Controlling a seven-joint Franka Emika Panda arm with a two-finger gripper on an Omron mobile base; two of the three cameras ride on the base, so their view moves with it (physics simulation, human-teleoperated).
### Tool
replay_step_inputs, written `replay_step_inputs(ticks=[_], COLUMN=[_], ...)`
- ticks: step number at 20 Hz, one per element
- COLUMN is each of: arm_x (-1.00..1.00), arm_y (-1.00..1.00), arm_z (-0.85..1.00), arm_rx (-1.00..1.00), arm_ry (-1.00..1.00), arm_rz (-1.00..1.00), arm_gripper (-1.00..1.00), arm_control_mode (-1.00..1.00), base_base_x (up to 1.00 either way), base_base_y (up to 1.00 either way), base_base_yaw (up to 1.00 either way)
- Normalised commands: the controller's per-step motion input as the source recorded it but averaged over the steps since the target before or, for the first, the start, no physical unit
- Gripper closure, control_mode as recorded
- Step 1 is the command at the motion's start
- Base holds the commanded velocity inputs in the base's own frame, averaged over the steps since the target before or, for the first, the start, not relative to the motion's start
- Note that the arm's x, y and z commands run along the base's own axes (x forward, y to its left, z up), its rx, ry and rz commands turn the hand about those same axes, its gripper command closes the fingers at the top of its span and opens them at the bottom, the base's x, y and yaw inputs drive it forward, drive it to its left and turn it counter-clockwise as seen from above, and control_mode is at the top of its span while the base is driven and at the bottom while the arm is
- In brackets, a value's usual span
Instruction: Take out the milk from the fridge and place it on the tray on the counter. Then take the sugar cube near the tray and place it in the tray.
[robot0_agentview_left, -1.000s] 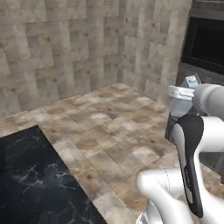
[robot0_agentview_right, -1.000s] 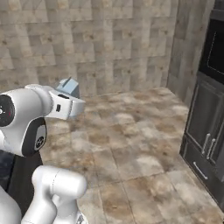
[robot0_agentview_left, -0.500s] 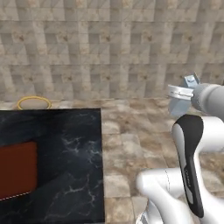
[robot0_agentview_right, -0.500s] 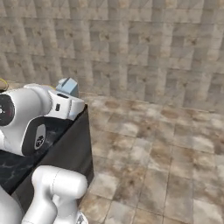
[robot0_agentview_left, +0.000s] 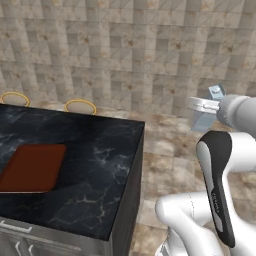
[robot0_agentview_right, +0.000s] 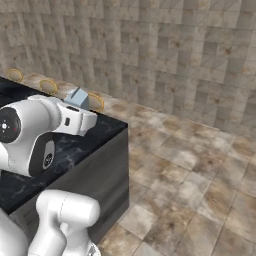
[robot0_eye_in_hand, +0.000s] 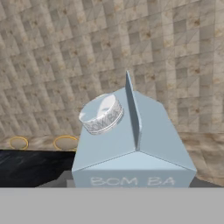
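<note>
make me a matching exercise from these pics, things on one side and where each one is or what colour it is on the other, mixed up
Things:
1. milk
2. tray
3. counter
4. gripper

Descriptions:
a. black with faint white veins
b. flat reddish-brown, lying on the counter
c. pale blue carton with a white round cap
d. out past the counter's end, over the floor, shut on the milk

Pairs: 1-c, 2-b, 3-a, 4-d

Counter (robot0_agentview_left: 95, 165) top open around tray (robot0_agentview_left: 31, 167); three round stools (robot0_agentview_left: 80, 106) stand just beyond far edge.
</note>
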Motion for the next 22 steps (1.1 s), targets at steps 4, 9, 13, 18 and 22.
replay_step_inputs(ticks=[4,9,13,18,22], arm_x=[0.0,0.0,0.0,0.0,0.0], arm_y=[0.0,0.0,0.0,0.0,0.0], arm_z=[0.0,0.0,0.0,0.0,0.0], arm_rx=[0.0,0.0,0.0,0.0,0.0], arm_ry=[0.0,0.0,0.0,0.0,0.0], arm_rz=[0.0,0.0,0.0,0.0,0.0], arm_gripper=[1.0,1.0,1.0,1.0,1.0], arm_control_mode=[1.0,1.0,1.0,1.0,1.0], base_base_x=[-1.0,-1.0,-1.0,-0.94,-0.41], base_base_y=[0.91,0.98,0.77,-1.0,-0.72], base_base_yaw=[0.27,0.14,0.01,0.19,0.19])
